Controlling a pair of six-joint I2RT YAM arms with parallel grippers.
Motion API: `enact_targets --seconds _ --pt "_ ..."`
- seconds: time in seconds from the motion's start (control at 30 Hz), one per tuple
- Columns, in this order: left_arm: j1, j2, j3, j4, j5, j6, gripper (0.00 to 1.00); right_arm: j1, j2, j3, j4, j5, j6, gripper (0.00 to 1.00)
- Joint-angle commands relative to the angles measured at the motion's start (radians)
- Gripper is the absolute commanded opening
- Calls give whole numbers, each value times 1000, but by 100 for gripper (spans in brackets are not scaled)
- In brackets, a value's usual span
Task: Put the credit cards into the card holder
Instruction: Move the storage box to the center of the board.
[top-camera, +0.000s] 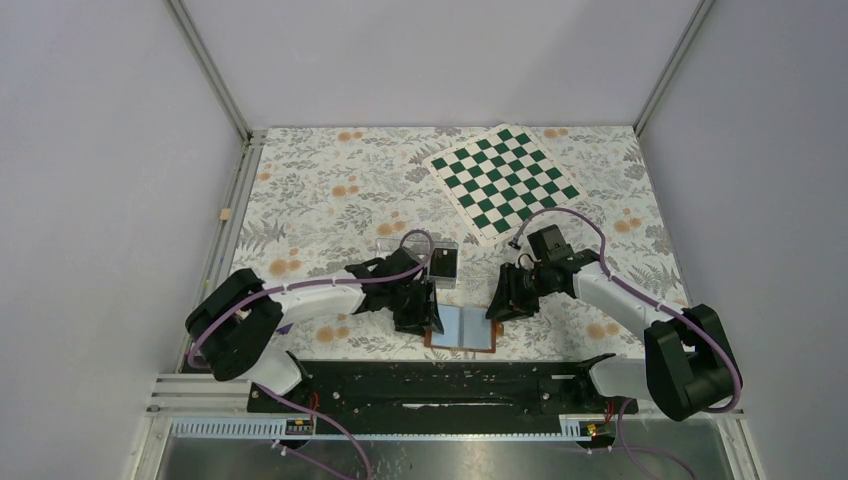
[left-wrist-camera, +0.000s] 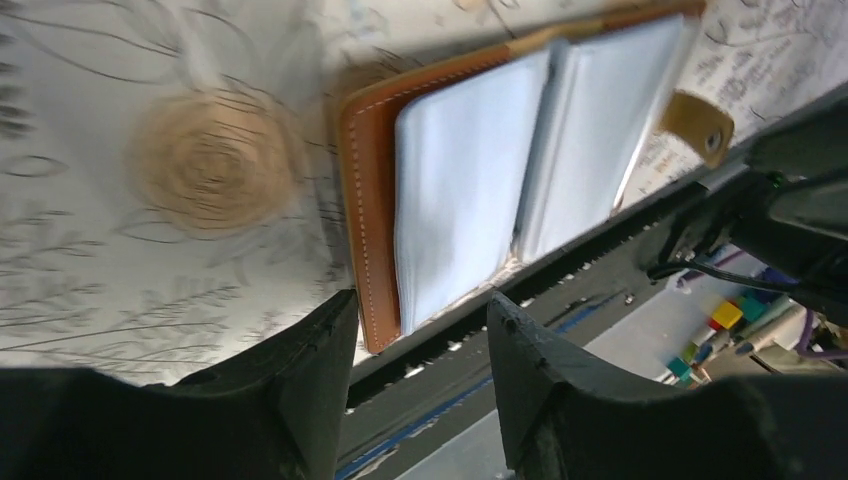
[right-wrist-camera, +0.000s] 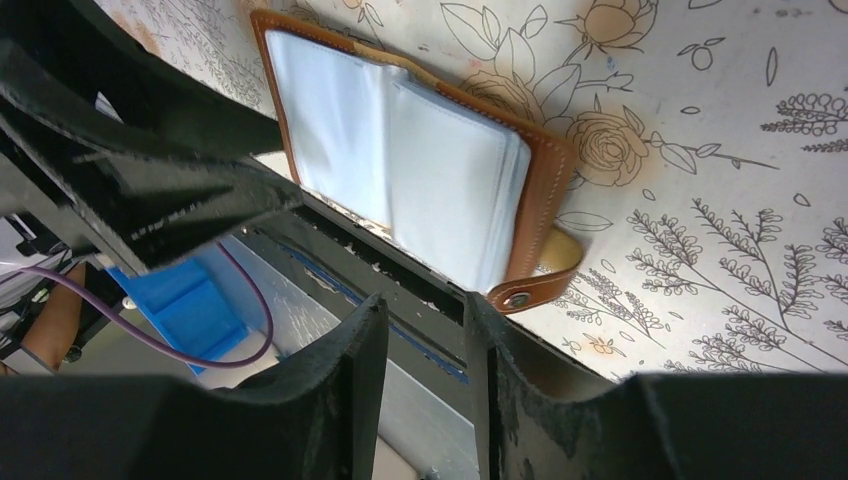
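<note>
Sleeves of the card holder (top-camera: 462, 328) show pale and blank in both wrist views, with no dark card visible in any of them. It lies spread open, cover down, at the near edge of the desk (top-camera: 330, 170), between the two arms. The left claw (left-wrist-camera: 420, 300) hovers at its left side with jaws apart and nothing between them. The right claw (right-wrist-camera: 425, 305) hangs by the snap-tab side, jaws a narrower gap apart and likewise empty. The credit cards (top-camera: 441, 264) sit just behind the left arm at the clear box (top-camera: 395, 245); whether inside it I cannot tell. By my reading, the holder is opened, but picking up and inserting the cards is not yet done.
</note>
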Motion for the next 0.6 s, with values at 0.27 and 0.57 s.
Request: enact_targets --seconds 0.27,0.57 --pt "66 -243 51 35 -51 34 54 9 23 139 -64 13 -23 46" --pt "363 -160 162 88 176 144 53 31 250 360 -30 -7 -1 47"
